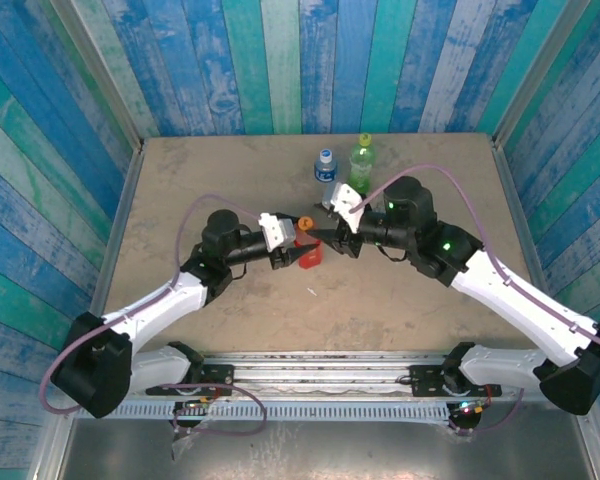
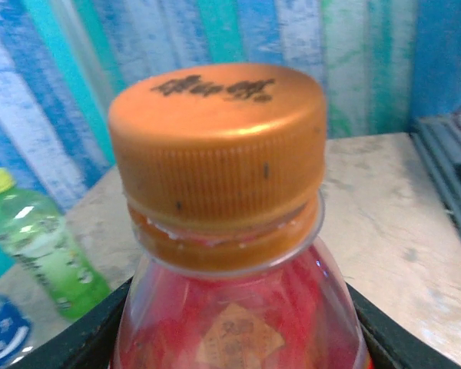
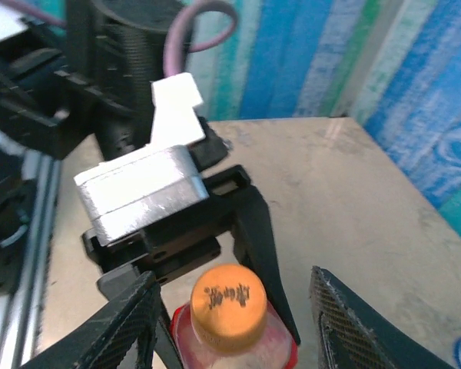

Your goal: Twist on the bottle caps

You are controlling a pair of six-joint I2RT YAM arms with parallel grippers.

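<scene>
Beyond the red bottle (image 1: 307,256), the green bottle (image 1: 361,165) and clear bottle (image 1: 325,171) stand capped. Here the left tool (image 1: 301,252) pinches the red bottle. An orange cap (image 3: 230,305) sits atop it, with the right tool (image 3: 234,327) spread around it, so final tightening probably remains.

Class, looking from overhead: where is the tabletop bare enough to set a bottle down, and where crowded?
Bare: back-left corner beside the clear bottle; back-right corner beyond the green bottle; near strip between the left arm and right arm. Crowded: the centre, around the red bottle.
</scene>
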